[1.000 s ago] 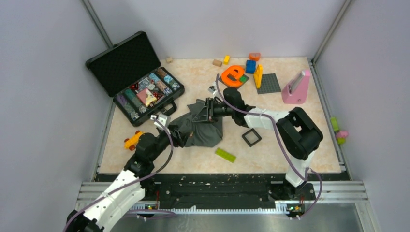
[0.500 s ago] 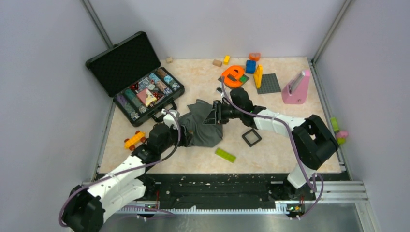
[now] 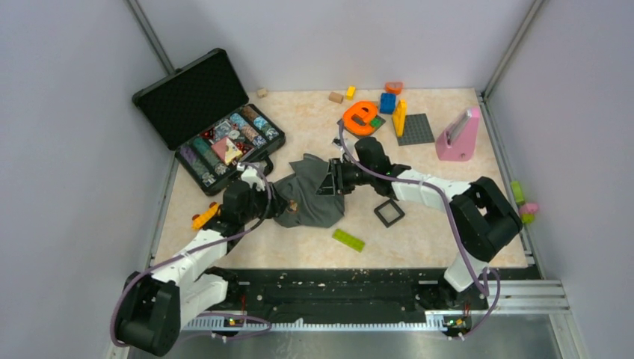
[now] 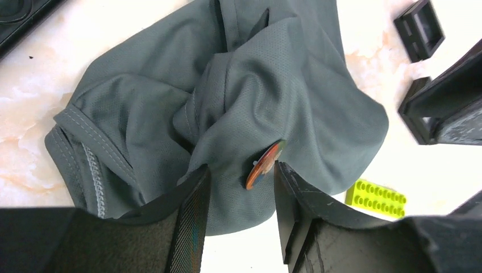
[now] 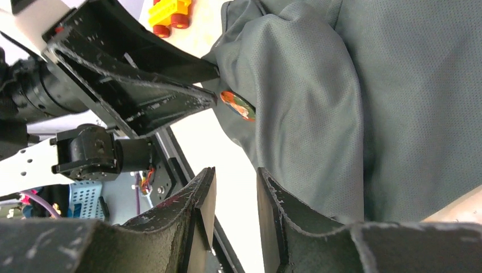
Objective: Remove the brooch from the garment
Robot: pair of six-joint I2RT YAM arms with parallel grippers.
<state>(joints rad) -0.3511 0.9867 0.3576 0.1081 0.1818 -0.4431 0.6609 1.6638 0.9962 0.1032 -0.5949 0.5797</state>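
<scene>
l gripper (image 4: 241, 168) is abt half open, one finger either side of the brooch (image 4: 265, 165) but not clamped on it. the brooch sits btwn the tips, close against the finger on the right of the l wrist view; touching or just shy, can't tell. it rides on a raised fold of the garment (image 4: 295, 91), a dark grey mesh tee bunched right under and ahead of that gripper. r gripper (image 5: 236, 173) has its fingers only narrowly parted, pale table (image 5: 233, 148) showing in the gap, nothing held. the garment lies just past its tips and the brooch is straight ahead of it. writing: the brooch face is orange-red w/ a dark green patch in the r wrist view, any print too small to read. the top view has an orange letter-shaped toy (image 3: 361, 117) well beyond the r gripper, which letter unclear. only the l wrist view gives the brooch edge-on, tilted up off the cloth; the top view has a lime brick (image 4: 375, 198) and a black square frame (image 4: 420, 28) off to the gripper's right. only the r wrist view gives the brooch's face; it and the top view both have a yellow toy car (image 5: 170, 11) beyond the l gripper. only the top view gives the open black case (image 3: 191, 93) ahead-left of the l gripper.
</scene>
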